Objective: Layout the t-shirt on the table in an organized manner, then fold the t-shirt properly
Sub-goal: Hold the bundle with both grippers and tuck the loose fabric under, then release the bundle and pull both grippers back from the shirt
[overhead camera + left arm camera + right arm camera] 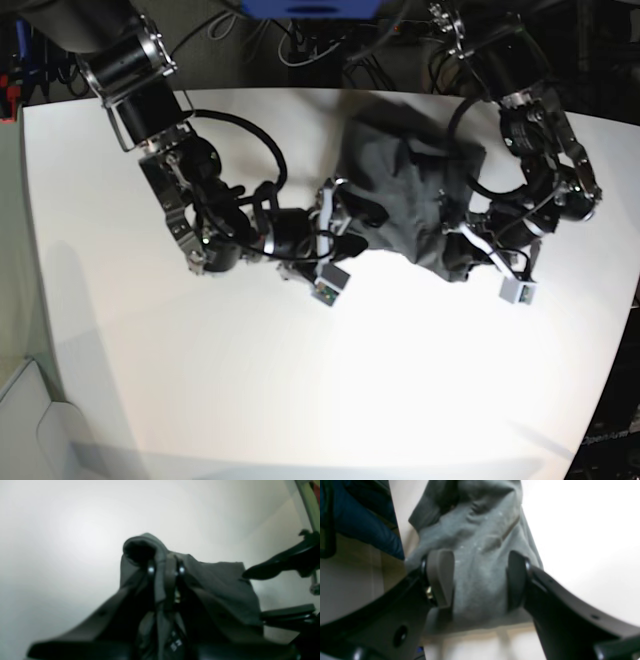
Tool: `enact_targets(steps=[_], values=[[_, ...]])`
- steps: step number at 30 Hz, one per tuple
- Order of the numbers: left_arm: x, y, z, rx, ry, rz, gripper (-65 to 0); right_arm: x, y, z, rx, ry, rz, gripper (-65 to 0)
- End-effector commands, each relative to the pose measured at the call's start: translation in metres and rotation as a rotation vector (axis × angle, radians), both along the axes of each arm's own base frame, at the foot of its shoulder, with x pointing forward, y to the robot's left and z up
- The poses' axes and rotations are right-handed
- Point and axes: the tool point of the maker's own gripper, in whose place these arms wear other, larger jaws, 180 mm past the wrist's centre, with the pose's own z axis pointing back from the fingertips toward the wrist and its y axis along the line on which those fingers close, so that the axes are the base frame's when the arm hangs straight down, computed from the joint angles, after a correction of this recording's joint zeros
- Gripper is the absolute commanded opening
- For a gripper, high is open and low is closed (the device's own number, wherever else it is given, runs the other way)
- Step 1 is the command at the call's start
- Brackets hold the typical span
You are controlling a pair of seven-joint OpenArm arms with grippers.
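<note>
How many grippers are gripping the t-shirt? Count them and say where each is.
1. The left gripper is shut on a bunched fold at one edge of the t-shirt. The right gripper stands open over the cloth at the opposite edge, gripping nothing.

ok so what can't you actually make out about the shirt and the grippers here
- Base view: the t-shirt is bunched; both arms cover its side edges, so sleeves and collar cannot be told.
- Left wrist view: blurred; the left gripper is shut on cloth, which part unclear.
- Right wrist view: right gripper open around cloth; touching or not is unclear.
</note>
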Motion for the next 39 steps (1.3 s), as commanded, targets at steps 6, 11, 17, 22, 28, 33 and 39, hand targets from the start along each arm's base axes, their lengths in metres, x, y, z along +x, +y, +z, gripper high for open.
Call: enact_targets(steps=[6, 11, 17, 22, 28, 33, 39], values=[[-0.002, 0.01, -0.013, 0.029, 0.036, 0.007, -64.6, -0.007, 0.007, 0.005, 0.059, 0.004, -0.001, -29.4], [-0.003, 0.012, -0.014, 0.038, 0.039, 0.005, -64.5, -0.012, 0.007, 0.001, 0.057, 0.017, 0.0, -35.9], [-0.004, 0.013, -0.015, 0.043, 0.046, 0.005, -62.7, -0.013, 0.006, -0.001, 0.047, 0.021, 0.003, -45.7], [-0.004, 0.014, -0.015, 0.043, 0.049, 0.005, -41.2, -0.013, 0.006, -0.001, 0.047, 0.022, 0.003, -46.6], [-0.006, 0.026, -0.019, 0.056, 0.064, 0.013, -10.4, -0.017, 0.006, -0.004, 0.047, 0.033, 0.002, -46.6], [-0.011, 0.069, -0.008, 0.074, 0.037, 0.128, -7.8, -0.016, 0.006, -0.004, 0.048, 0.031, 0.002, -46.5], [-0.044, 0.105, -0.021, 0.081, 0.171, 0.226, -8.3, -0.015, 0.001, -0.005, 0.036, 0.028, -0.001, -46.9]])
